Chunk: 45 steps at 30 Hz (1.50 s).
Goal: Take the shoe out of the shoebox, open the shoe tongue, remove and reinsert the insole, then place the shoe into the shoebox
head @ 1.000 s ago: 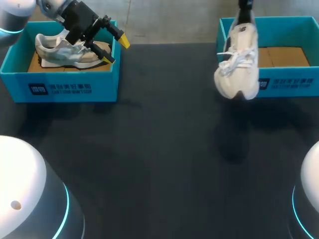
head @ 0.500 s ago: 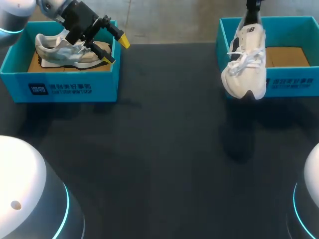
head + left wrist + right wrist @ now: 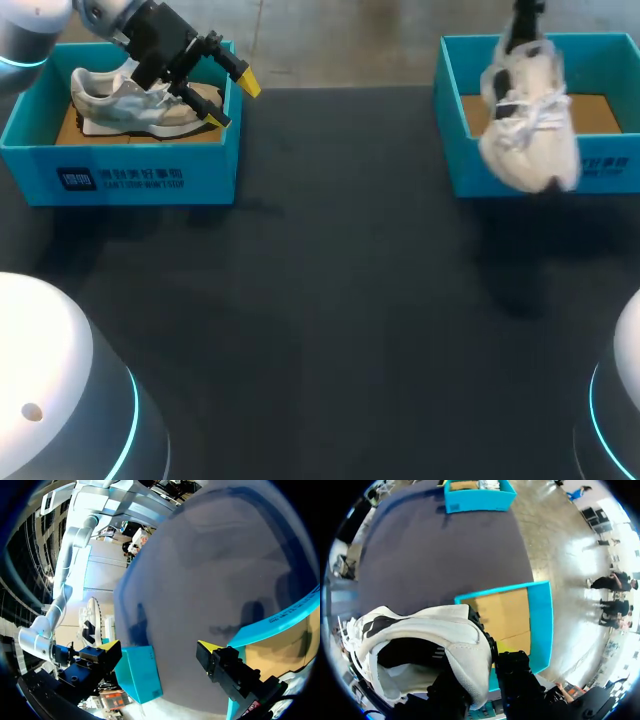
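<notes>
The right pincer (image 3: 485,652) is clamped on the heel collar of the white shoe (image 3: 530,125), one dark finger inside the opening and one outside. The shoe hangs straight below it. Its long axis is near upright, toe down and laces turned toward the robot.

The toe hangs in front of the near wall of the right shoebox (image 3: 455,60), and the box's cardboard floor lies under and beyond the heel. That relation probably governs what comes next. To lay the shoe in the box, the toe has to clear that wall. To set it on the desk (image 3: 330,300), it has to come forward and tip flat.

The right arm is the only one near the shoe. The left pincer (image 3: 230,100) hangs well apart, fingers spread, above the grey shoe (image 3: 120,105) lying in the left shoebox (image 3: 130,175).

The right arm's fingertips are mostly buried behind the heel, and the head view cuts off that arm. The shoe's outline is smeared there, so I cannot tell whether the toe touches the wall. The inside of the shoe is dark, so I cannot make out the insole.
</notes>
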Motion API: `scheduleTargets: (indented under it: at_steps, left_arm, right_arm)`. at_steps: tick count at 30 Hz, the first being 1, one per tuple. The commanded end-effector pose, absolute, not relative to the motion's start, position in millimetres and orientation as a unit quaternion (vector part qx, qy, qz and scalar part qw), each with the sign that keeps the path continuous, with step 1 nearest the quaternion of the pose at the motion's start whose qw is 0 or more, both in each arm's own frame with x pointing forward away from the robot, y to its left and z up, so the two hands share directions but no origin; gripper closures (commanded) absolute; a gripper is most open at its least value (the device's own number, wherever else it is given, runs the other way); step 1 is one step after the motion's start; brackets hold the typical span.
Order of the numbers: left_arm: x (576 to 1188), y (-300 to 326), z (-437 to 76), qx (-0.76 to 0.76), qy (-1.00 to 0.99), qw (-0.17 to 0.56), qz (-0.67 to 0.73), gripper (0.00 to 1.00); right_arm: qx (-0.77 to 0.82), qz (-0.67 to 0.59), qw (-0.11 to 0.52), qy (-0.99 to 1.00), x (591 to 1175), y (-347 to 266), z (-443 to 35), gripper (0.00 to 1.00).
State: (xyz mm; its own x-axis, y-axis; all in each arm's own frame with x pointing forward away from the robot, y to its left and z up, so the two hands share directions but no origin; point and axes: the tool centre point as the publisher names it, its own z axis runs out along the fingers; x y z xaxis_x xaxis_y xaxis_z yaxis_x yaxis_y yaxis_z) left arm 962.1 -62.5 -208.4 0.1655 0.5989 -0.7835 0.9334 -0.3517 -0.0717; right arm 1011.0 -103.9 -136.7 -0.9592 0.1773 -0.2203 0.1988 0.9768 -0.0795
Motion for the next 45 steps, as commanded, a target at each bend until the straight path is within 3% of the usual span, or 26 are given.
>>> scheduleTargets:
  at_steps: [1, 11, 33, 45]
  left_arm:
    - [962, -63, -208, 0.731, 0.524, 0.221, -0.376, 0.0]
    - [962, -63, -208, 0.731, 0.524, 0.221, -0.376, 0.0]
    - [962, -63, -208, 0.731, 0.524, 0.221, -0.376, 0.0]
    - [962, -63, -208, 0.731, 0.524, 0.221, -0.376, 0.0]
  right_arm:
    - [0.078, -0.033, 0.115, 0.99, 1009, -139, -138, 1.0]
    - [0.124, -0.073, 0.126, 0.982, 1038, -198, -139, 1.0]
    - [0.181, -0.103, 0.084, 0.974, 1063, -274, -159, 1.0]
    - [0.357, -0.083, 0.09, 0.926, 1060, -294, -168, 1.0]
